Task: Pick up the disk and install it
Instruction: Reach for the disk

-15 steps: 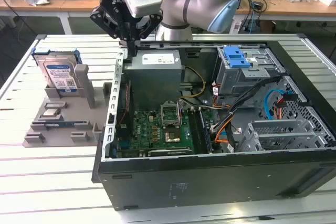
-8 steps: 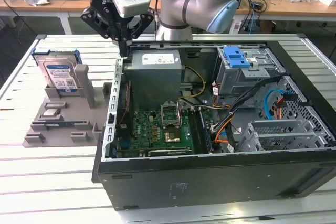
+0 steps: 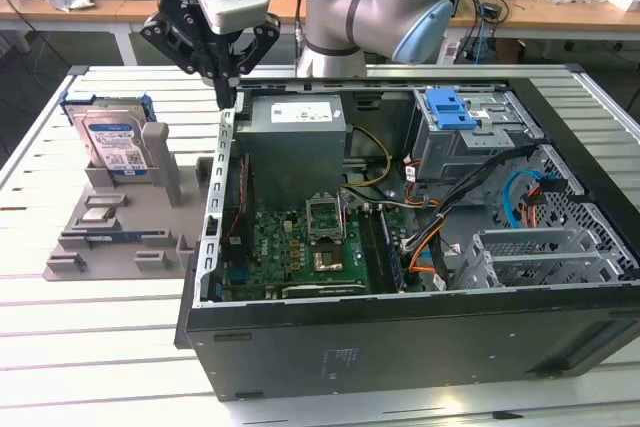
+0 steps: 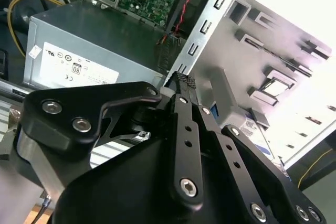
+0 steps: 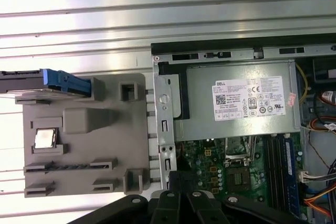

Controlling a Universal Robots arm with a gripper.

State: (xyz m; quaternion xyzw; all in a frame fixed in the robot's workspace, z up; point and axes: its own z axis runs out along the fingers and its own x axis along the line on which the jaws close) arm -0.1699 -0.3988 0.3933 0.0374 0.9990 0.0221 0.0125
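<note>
Gripper (image 4: 181,80), fingers clenched together on nothing, is hovering just above the edge wall of the open computer case (image 3: 400,342); farther off, away from the case, the disk (image 3: 112,142) is standing upright in a grey holder (image 3: 120,222)

Light falls evenly from overhead in the exterior view (no hard shadow anywhere), and the picture is bright and in focus throughout. The white table (image 3: 90,337) glares softly at eight o'clock from the computer case (image 3: 400,347), whose black outer wall looks dim and whose inside lies in mild shade. In the second wrist view the grey holder (image 4: 273,51) and the surface beyond it burn out to near white with a faint pink cast. The gripper (image 4: 181,85), close to the lens, is a dark mass with small glints on its screws. The power supply (image 4: 89,51) is clearly lit. In the first wrist view the table's metal slats carry streaky reflections.
</note>
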